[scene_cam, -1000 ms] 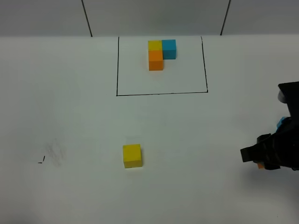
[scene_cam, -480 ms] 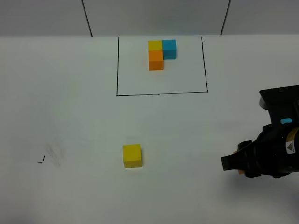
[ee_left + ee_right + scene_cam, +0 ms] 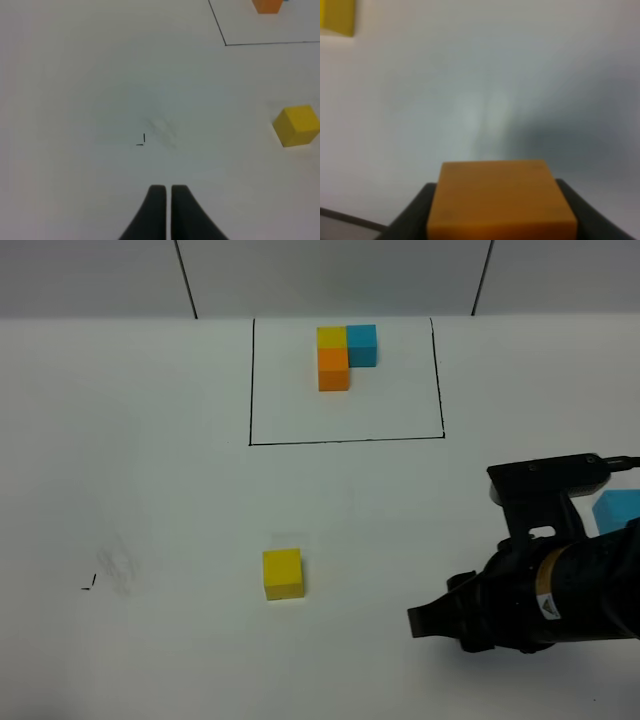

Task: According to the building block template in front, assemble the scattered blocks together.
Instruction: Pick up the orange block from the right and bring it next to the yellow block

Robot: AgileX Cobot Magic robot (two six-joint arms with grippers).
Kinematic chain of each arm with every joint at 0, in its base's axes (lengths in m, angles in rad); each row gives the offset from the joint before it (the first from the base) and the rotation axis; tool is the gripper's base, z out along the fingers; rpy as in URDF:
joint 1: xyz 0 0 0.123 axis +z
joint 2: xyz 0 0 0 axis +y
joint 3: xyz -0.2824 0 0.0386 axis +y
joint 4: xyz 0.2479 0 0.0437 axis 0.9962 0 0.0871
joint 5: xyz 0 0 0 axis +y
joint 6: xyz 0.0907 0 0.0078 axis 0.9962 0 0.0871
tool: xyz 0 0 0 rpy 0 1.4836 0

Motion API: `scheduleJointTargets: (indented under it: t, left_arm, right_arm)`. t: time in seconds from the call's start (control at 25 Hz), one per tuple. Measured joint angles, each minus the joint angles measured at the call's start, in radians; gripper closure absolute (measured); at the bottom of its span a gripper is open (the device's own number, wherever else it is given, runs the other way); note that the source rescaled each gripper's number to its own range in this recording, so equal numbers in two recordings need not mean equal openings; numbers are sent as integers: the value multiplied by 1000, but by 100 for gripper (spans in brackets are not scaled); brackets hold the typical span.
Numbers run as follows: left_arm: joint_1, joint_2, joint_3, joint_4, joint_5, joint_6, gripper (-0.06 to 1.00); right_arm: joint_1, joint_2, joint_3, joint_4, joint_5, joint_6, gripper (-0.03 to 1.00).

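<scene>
building block template [image 3: 340, 353]: at the far side of the table [image 3: 150, 490]. It is an L of 3 joined cubes, with yellow and blue side by side and orange on the near side of the yellow. All of it lies inside a thin black rectangle outline [image 3: 345, 441].
yellow cube [image 3: 283, 573]: loose and alone near the middle of the table, well apart from the template.
light blue cube [image 3: 617, 510]: at the right edge of the high view, partly hidden behind the right arm.
orange cube [image 3: 500, 197]: held between 2 black fingers [image 3: 412, 216]. In the high view it is hidden under the arm.
right gripper [image 3: 430, 621]: clamped on the orange cube, with 1 finger against each side. It is to the right of the yellow cube and its tip points toward that cube. The wrist view is blurred, so the cube may be just off the table or touching it; I cannot tell which.
left gripper [image 3: 167, 191]: jaws together and holding nothing, over bare table near a small black pen mark [image 3: 141, 140].
</scene>
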Motion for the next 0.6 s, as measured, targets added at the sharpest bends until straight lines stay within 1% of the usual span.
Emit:
scheduleJointTargets:
  t: [0.2, 0.6]
  left_arm:
    - [0, 0, 0, 0, 0, 0, 94]
    - [0, 0, 0, 0, 0, 0, 94]
  right_arm:
    - [77, 68, -77, -15, -6, 36, 44]
    - [190, 277, -239, -18, -10, 44, 44]
